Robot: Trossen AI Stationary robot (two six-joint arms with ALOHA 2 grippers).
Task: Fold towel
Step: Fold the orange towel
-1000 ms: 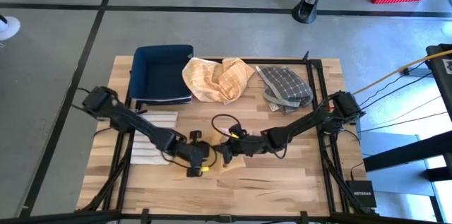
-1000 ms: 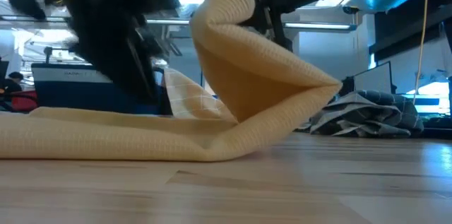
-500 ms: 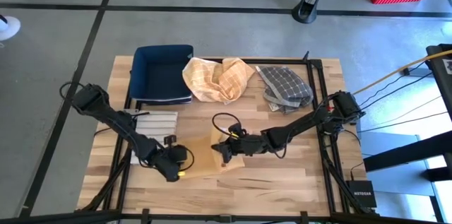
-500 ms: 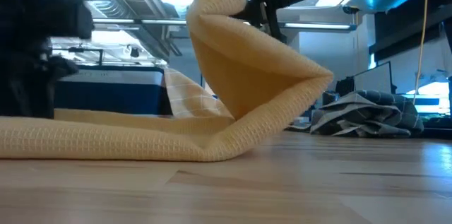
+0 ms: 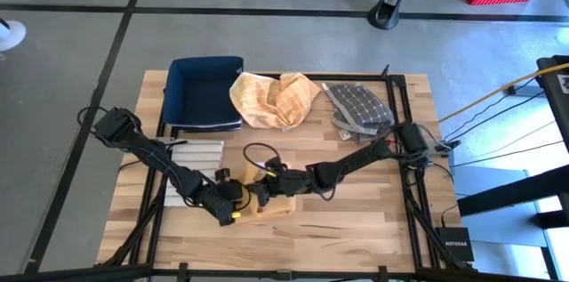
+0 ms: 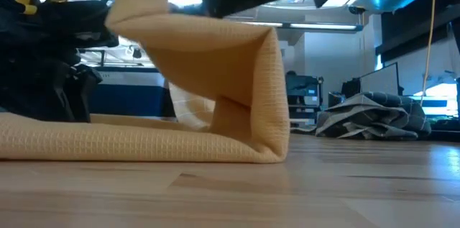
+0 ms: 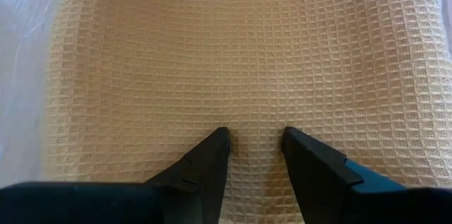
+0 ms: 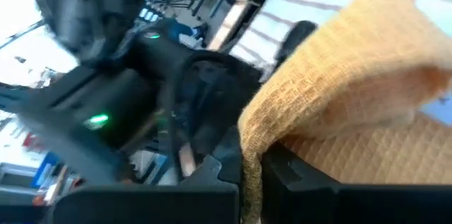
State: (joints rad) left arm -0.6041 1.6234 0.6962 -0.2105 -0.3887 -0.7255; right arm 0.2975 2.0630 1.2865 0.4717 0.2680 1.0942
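The right pincer (image 5: pixel 260 189), pinching the yellow towel (image 6: pixel 208 77) edge, has carried it leftward since a second ago, nearly meeting the left pincer (image 7: pixel 254 145), whose fingers stand spread over the towel lying on the surface (image 5: pixel 356 220).

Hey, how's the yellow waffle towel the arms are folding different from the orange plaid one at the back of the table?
The yellow waffle towel is plain, with a fine woven grid; the orange plaid towel has pale check lines. The waffle towel lies flat near the front edge with one part lifted and doubled over by the right gripper; the plaid towel sits crumpled in a heap, untouched, beside the navy bin. Both are warm-toned cloths on the wooden table.
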